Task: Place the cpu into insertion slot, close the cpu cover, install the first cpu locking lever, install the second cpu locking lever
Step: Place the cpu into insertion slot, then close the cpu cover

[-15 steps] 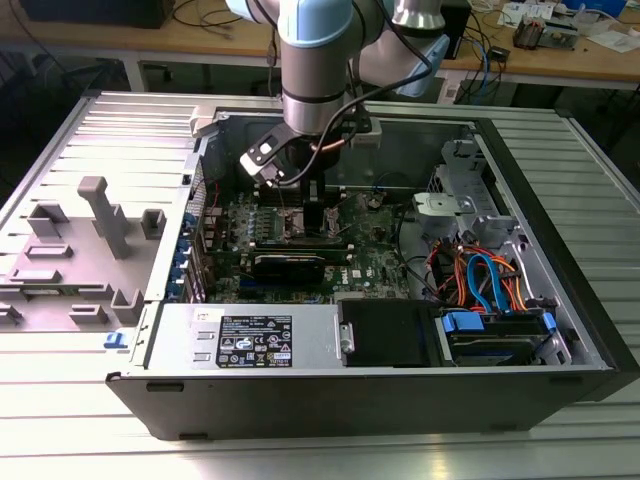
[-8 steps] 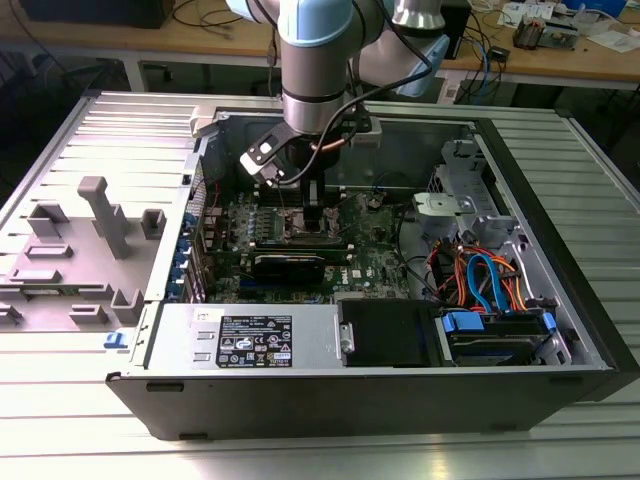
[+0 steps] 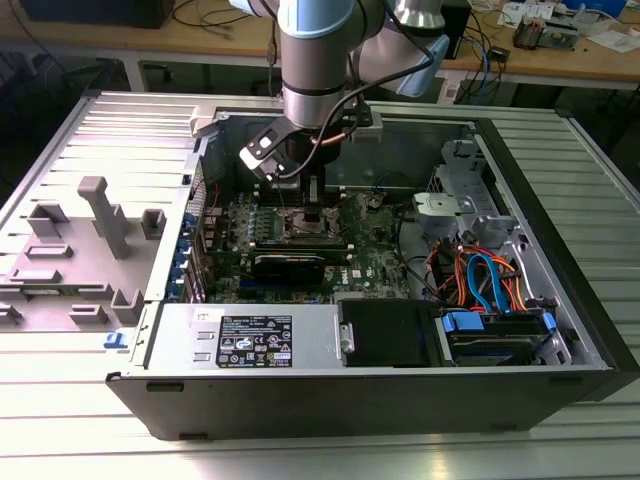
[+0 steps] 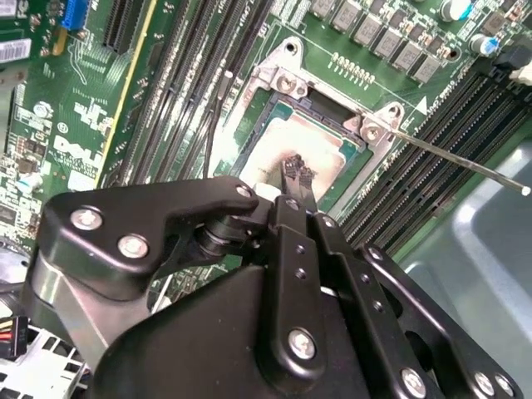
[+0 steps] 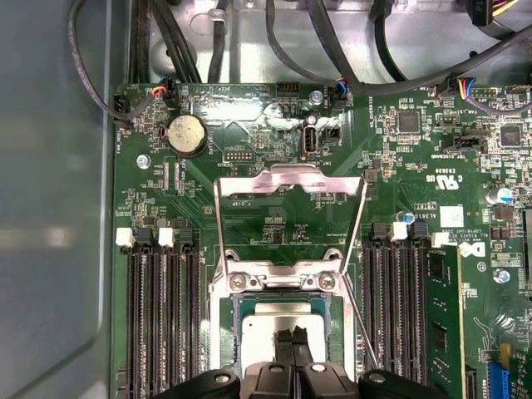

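So the cpu (image 5: 266, 328) is lying in the insertion slot (image 5: 226, 324), and the gripper (image 5: 291, 345) sits right at its top with the fingers pinched narrow, nothing between them. The cpu cover (image 5: 287, 179) stands open at the slot's hinge edge. Imo if those tips nudge the chip crooked, closing the cover could crush pins.

The arm (image 3: 315, 50) stands vertical, its tool (image 5: 293, 337) pointing straight down with fingertips nearly touching.
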Controlling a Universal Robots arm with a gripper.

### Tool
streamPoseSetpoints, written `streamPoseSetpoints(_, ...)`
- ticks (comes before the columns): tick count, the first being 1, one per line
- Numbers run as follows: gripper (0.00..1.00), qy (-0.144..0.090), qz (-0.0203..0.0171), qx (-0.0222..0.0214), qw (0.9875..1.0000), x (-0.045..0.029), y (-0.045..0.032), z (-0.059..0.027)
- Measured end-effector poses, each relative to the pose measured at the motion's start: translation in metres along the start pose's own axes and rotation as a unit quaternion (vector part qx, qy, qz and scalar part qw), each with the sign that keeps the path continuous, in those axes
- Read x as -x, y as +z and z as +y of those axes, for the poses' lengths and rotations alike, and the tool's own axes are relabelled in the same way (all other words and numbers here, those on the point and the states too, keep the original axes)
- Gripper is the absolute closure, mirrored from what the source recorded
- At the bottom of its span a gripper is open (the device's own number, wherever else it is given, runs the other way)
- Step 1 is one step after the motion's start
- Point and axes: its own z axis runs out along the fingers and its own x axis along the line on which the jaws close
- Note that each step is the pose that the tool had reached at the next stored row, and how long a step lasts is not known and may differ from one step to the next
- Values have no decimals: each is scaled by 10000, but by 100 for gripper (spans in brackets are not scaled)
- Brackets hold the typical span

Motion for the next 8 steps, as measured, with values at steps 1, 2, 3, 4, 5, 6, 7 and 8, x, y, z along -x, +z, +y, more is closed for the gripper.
streamPoseSetpoints(1,89,0,-1,-1,10000,-1,-1,-2)
streamPoseSetpoints(2,89,0,-1,0,10000,-2,-1,-8)
streamPoseSetpoints(3,89,-2,0,0,10000,-3,-1,-9)
streamPoseSetpoints(4,89,-1,0,0,10000,-3,-1,-10)
streamPoseSetpoints(5,89,-2,0,0,10000,-3,-1,-17)
streamPoseSetpoints(6,89,-1,0,0,10000,-3,-1,-24)
streamPoseSetpoints(7,89,-1,-1,0,10000,-3,-2,-23)
streamPoseSetpoints(8,89,0,0,0,10000,-3,-1,-23)
